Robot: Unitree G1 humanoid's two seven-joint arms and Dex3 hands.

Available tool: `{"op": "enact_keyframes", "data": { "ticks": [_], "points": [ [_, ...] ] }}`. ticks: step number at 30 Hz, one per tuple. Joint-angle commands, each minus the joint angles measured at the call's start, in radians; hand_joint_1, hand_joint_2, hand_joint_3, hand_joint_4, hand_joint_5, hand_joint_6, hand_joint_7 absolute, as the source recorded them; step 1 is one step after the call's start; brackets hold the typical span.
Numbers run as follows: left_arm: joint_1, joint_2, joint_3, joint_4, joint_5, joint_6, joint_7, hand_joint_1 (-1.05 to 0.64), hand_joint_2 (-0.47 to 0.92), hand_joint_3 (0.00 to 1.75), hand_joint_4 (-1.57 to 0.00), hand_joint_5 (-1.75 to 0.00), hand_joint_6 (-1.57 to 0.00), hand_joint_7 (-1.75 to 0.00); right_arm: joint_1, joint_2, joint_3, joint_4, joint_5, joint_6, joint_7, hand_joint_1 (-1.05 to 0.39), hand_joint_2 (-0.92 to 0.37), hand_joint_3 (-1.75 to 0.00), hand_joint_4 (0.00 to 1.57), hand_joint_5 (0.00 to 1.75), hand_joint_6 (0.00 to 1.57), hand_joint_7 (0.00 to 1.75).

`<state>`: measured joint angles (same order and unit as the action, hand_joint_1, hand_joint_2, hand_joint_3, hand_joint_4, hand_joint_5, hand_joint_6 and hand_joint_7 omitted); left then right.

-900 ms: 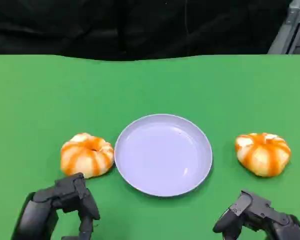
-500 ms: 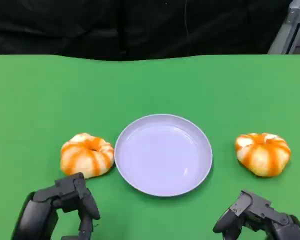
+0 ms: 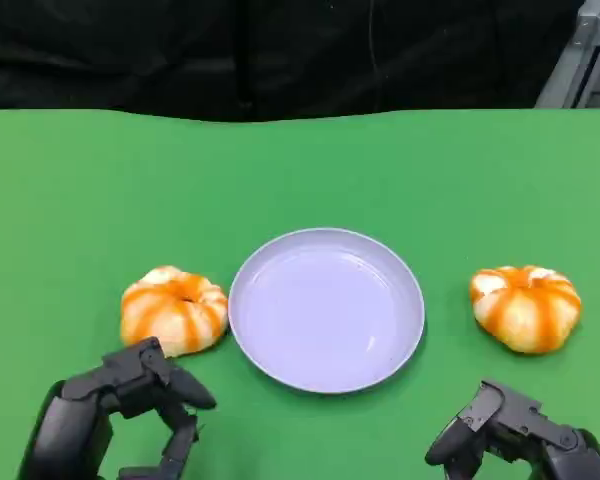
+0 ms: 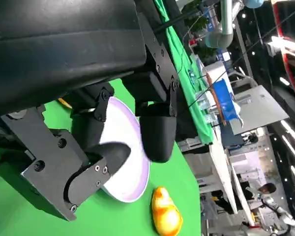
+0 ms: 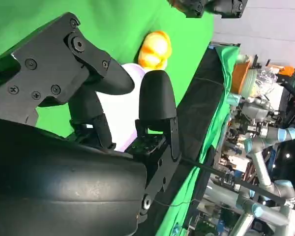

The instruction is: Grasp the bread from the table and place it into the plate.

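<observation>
1. While your left hand (image 3: 130, 400) hovers at the near left of the green table (image 3: 80, 190), its fingers are just starting to open and hold nothing.
2. Your left bread roll (image 3: 174, 309) lies on the table just beyond that hand, not touched by it, close beside the left rim of the plate (image 3: 326, 309).
3. Your plate, pale lavender, sits at the table's middle with nothing on it.
4. Your right bread roll (image 3: 525, 307) lies to the plate's right, apart from it.
5. Your right hand (image 3: 515, 435) sits at the near right, fingers curled in on nothing, well short of that roll.
</observation>
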<state>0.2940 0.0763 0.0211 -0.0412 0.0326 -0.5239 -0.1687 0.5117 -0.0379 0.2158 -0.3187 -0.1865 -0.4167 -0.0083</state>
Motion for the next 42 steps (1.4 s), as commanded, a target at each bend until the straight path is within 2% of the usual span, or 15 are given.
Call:
{"op": "enact_keyframes", "data": {
  "ticks": [1,2,5,7,11,15,23,30,35,40,41,42],
  "points": [
    [-0.026,0.044,0.028,-0.019,0.160,0.097,0.084,-0.30,0.89,0.19,-0.49,-0.88,-0.53,-0.32,-0.009,0.001,-0.001,0.005,-0.008,0.004,-0.008,-0.11,-0.37,-1.33,0.70,1.66,0.67,1.41],
    [-0.032,0.050,0.029,-0.027,0.190,0.121,0.095,-0.41,0.89,0.09,-0.38,-0.86,-0.46,-0.24,-0.011,0.003,0.000,0.006,-0.012,0.004,-0.010,-0.11,-0.36,-1.34,0.71,1.66,0.68,1.41],
    [-0.051,0.072,0.025,-0.062,0.282,0.201,0.117,-0.53,0.90,0.02,-0.22,-0.84,-0.37,-0.15,-0.014,0.011,0.003,0.006,-0.021,0.011,-0.014,-0.11,-0.35,-1.35,0.72,1.67,0.69,1.42],
    [-0.056,0.078,0.021,-0.079,0.310,0.233,0.123,-0.55,0.90,0.01,-0.17,-0.84,-0.35,-0.12,-0.014,0.014,0.005,0.006,-0.024,0.014,-0.016,-0.11,-0.35,-1.35,0.73,1.67,0.69,1.42],
    [-0.100,0.101,-0.007,-0.131,0.439,0.379,0.126,-0.55,0.84,0.00,-0.01,-0.64,-0.22,-0.04,-0.019,0.020,0.013,0.005,-0.026,0.019,-0.015,-0.10,-0.34,-1.39,0.72,1.68,0.69,1.44],
    [-0.156,0.117,-0.047,-0.136,0.560,0.479,0.140,-0.56,0.85,0.01,0.00,-0.57,-0.17,-0.01,-0.017,0.022,0.021,0.003,-0.027,0.023,-0.016,-0.10,-0.34,-1.40,0.71,1.68,0.68,1.45],
    [-0.316,0.155,-0.179,-0.056,0.759,0.638,0.117,-0.53,0.89,0.01,0.00,-0.64,-0.20,-0.02,-0.001,0.020,0.025,0.001,-0.030,0.010,-0.025,-0.11,-0.35,-1.38,0.71,1.68,0.67,1.46],
    [-0.402,0.173,-0.239,0.036,0.784,0.707,0.110,-0.51,0.89,0.00,-0.01,-0.70,-0.23,-0.03,0.005,0.019,0.027,0.005,-0.041,-0.003,-0.039,-0.12,-0.35,-1.37,0.71,1.67,0.67,1.44],
    [-0.533,0.209,-0.336,0.212,0.889,0.781,0.080,-0.52,0.89,0.00,-0.04,-0.71,-0.27,-0.04,0.013,0.021,0.038,-0.006,-0.036,0.008,-0.037,-0.14,-0.35,-1.37,0.71,1.68,0.67,1.44],
    [-0.587,0.220,-0.370,0.290,0.882,0.798,0.080,-0.49,0.88,0.00,-0.10,-0.64,-0.31,-0.03,0.011,0.023,0.038,-0.004,-0.041,0.004,-0.042,-0.16,-0.35,-1.38,0.72,1.69,0.67,1.44],
    [-0.626,0.217,-0.376,0.364,0.867,0.799,0.063,-0.49,0.89,0.00,-0.10,-0.63,-0.31,-0.03,0.006,0.024,0.039,0.001,-0.041,0.002,-0.042,-0.16,-0.35,-1.38,0.71,1.68,0.68,1.44],
    [-0.661,0.214,-0.381,0.429,0.852,0.799,0.051,-0.48,0.89,0.00,-0.16,-0.54,-0.32,-0.02,0.001,0.026,0.040,0.005,-0.041,0.002,-0.043,-0.17,-0.36,-1.37,0.70,1.68,0.68,1.44]
  ]
}}
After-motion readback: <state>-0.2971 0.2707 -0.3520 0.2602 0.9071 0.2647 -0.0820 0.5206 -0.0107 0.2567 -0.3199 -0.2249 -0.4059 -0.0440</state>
